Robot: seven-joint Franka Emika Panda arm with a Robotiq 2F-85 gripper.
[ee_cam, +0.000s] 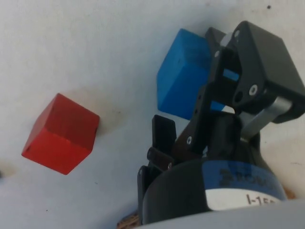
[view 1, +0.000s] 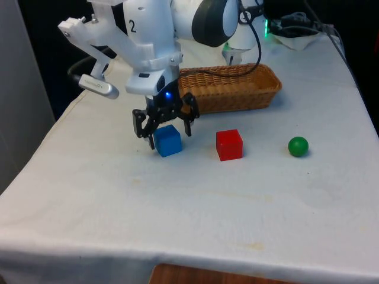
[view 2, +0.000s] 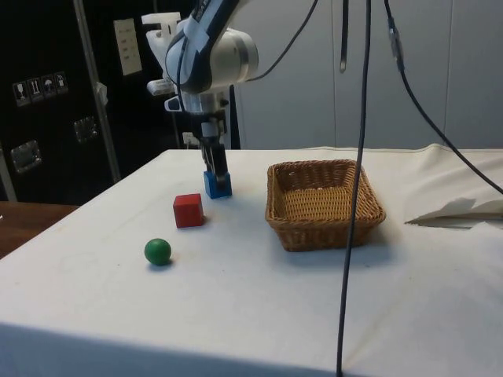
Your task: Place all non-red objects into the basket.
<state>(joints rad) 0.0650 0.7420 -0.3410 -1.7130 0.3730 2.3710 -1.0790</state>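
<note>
A: Which step is it now?
B: The grasp of the blue cube point(view 1: 168, 141). The gripper point(view 1: 165, 129) stands wide open around it, holding nothing yet. Next it must close, lift, and carry to the basket point(view 1: 237, 94) at two o'clock.
A: How does the cube look?
B: Bright blue, sharp-edged, on the cloth, with the red cube point(view 1: 229, 144) at its three o'clock.
</note>
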